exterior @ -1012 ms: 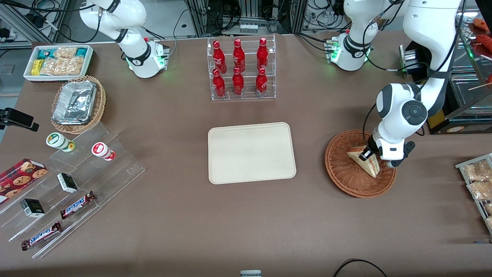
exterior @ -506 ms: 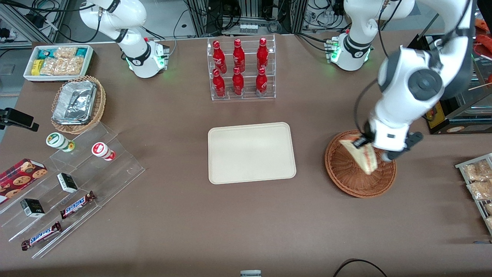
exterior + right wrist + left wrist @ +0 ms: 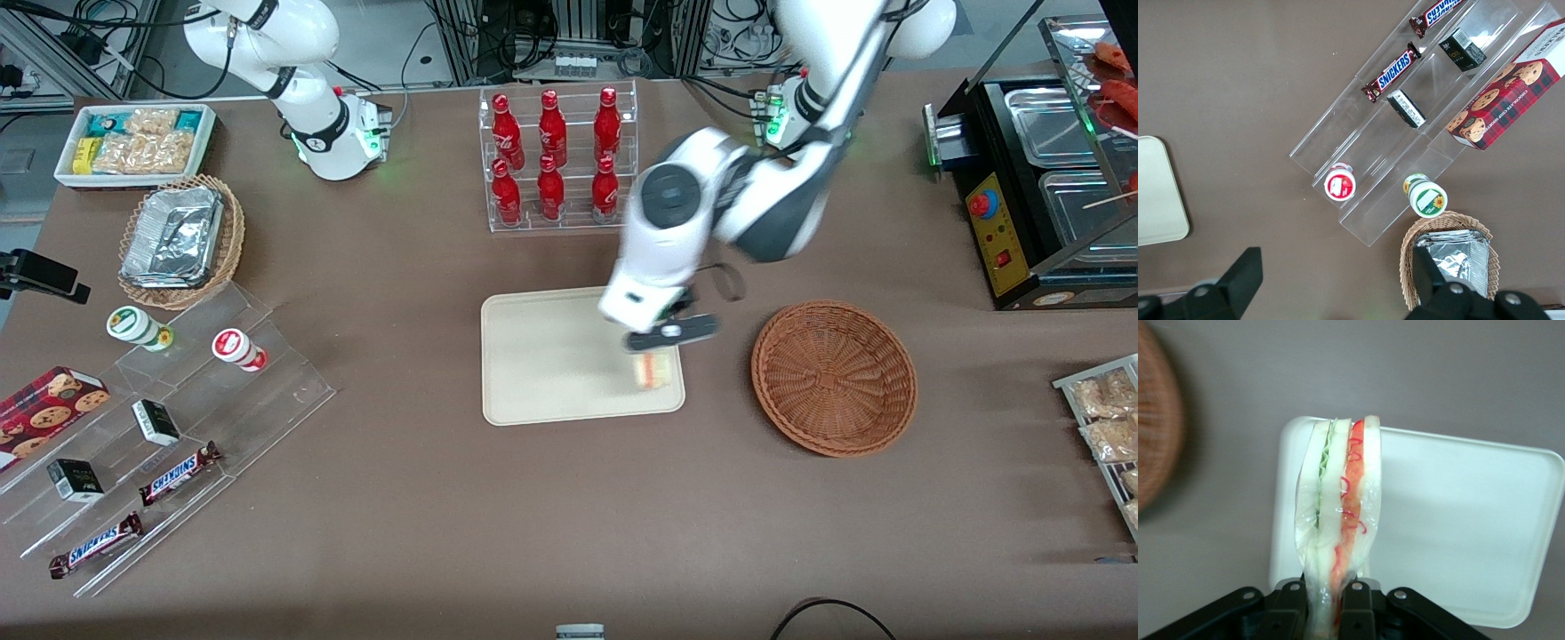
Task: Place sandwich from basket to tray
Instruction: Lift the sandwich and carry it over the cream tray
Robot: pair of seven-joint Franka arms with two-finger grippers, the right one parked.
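Note:
My left gripper [image 3: 656,345] hangs over the cream tray [image 3: 551,356], at the tray's end nearest the basket, shut on the sandwich [image 3: 653,371]. In the left wrist view the sandwich [image 3: 1338,513] stands edge-on between the black fingers [image 3: 1290,607], showing pale bread with green and red filling, with the tray [image 3: 1458,520] below it. The reddish-brown wicker basket [image 3: 834,378] sits on the table toward the working arm's end and holds nothing; its rim [image 3: 1157,447] shows blurred in the wrist view.
A clear rack of red bottles [image 3: 556,160] stands farther from the front camera than the tray. Toward the parked arm's end are a tan wicker basket with foil trays [image 3: 180,238], a white tub of snacks [image 3: 135,142] and an acrylic stand with candy bars [image 3: 160,427]. A black appliance [image 3: 1031,196] stands near the basket.
The gripper lifted the sandwich out of the basket and carried it sideways to above the tray. The basket is now empty.

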